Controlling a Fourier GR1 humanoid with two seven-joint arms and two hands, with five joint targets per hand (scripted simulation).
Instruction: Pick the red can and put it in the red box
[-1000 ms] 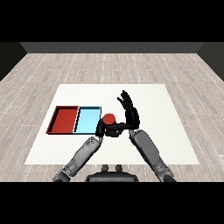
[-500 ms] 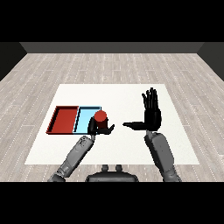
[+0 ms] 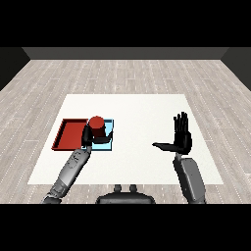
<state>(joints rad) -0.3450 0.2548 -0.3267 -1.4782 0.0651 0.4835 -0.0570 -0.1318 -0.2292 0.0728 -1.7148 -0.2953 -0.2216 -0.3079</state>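
Observation:
My left hand is curled round the red can and holds it upright above the light blue tray. The red tray lies directly to the left of the can. Over on the right side of the table, my right hand is raised with straight fingers and the thumb pointing left, holding nothing.
Both trays lie side by side on the left part of the white table. My grey forearms come in from the lower corners.
My left hand has carried the red can leftward over the light blue tray, nearer the red tray. My right hand has drifted slightly right and lower, still open.

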